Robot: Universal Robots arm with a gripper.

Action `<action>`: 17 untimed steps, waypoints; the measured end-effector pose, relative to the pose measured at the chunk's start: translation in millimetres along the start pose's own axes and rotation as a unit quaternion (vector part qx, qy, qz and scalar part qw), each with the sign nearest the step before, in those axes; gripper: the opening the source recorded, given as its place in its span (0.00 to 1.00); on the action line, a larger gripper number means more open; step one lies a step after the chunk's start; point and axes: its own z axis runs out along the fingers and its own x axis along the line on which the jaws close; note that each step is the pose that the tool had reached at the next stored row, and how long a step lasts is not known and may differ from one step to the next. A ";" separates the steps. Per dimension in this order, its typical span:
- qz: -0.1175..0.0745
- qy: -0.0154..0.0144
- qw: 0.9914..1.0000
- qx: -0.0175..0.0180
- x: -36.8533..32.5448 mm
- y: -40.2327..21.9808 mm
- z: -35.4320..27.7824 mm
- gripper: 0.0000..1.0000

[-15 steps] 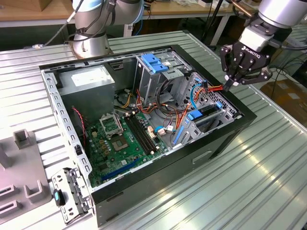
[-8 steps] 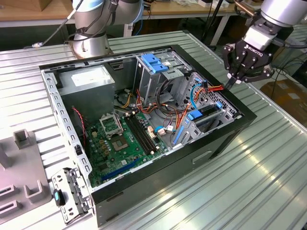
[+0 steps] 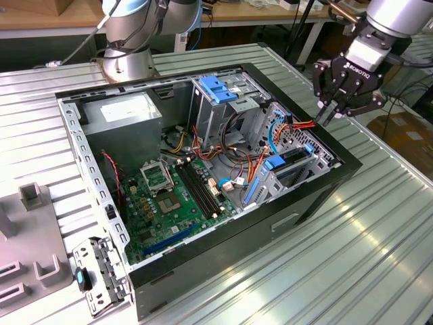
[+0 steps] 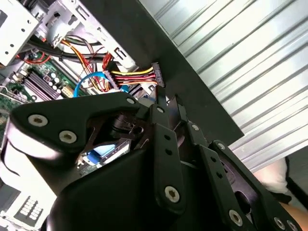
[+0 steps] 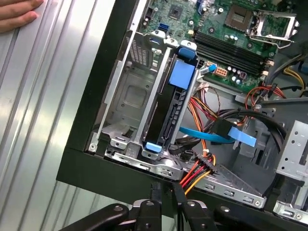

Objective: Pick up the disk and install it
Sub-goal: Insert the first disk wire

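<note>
fingers (image 5: pixel 155 192) slightly apart, empty; gripper (image 3: pixel 327 116) hovers over case (image 3: pixel 346 164) edge. disk (image 3: pixel 295 158) sits in grey cage (image 5: pixel 126 98), 7 o'clock of gripper in exterior view. likely stiff, dense, shock-sensitive; i'd pinch the long blue-railed edges.

The black hand (image 4: pixel 167 102) hangs over the dark wall of the computer case (image 4: pixel 192 91), fingertips close together, just beside a connector (image 4: pixel 156 73) on red and yellow wires (image 4: pixel 130 74). The ribbed metal tabletop (image 4: pixel 240 48) lies beyond.
</note>
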 end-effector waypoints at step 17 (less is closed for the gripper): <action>-0.168 -0.006 0.986 -0.003 0.3 -0.3 5.0 0.31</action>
